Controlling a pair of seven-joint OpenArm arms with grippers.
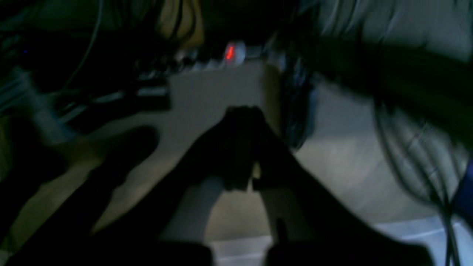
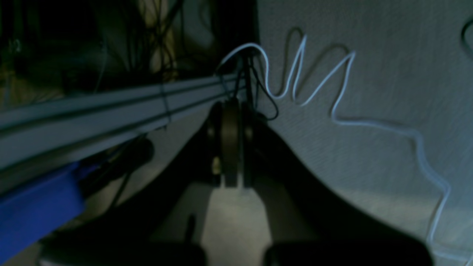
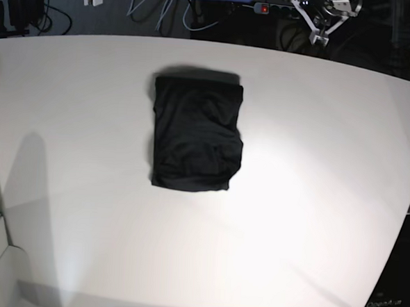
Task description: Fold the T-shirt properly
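Note:
The T-shirt (image 3: 195,135) lies folded into a compact black rectangle on the white table (image 3: 315,174), a little left of centre and toward the far edge. No gripper touches it, and it is out of both wrist views. My left gripper (image 1: 242,147) is shut with nothing between its dark fingers, pointing at the floor and cables off the table. My right gripper (image 2: 231,144) is also shut and empty, its pads pressed together over a pale floor. Both arms sit back beyond the table's far edge.
A power strip with a red light (image 1: 231,52) lies on the floor behind the table (image 3: 264,9). A white cable (image 2: 332,107) snakes over the floor. A grey rail (image 2: 92,107) and a blue object (image 2: 33,207) are at the left. Dark cables hang at the right (image 1: 406,155).

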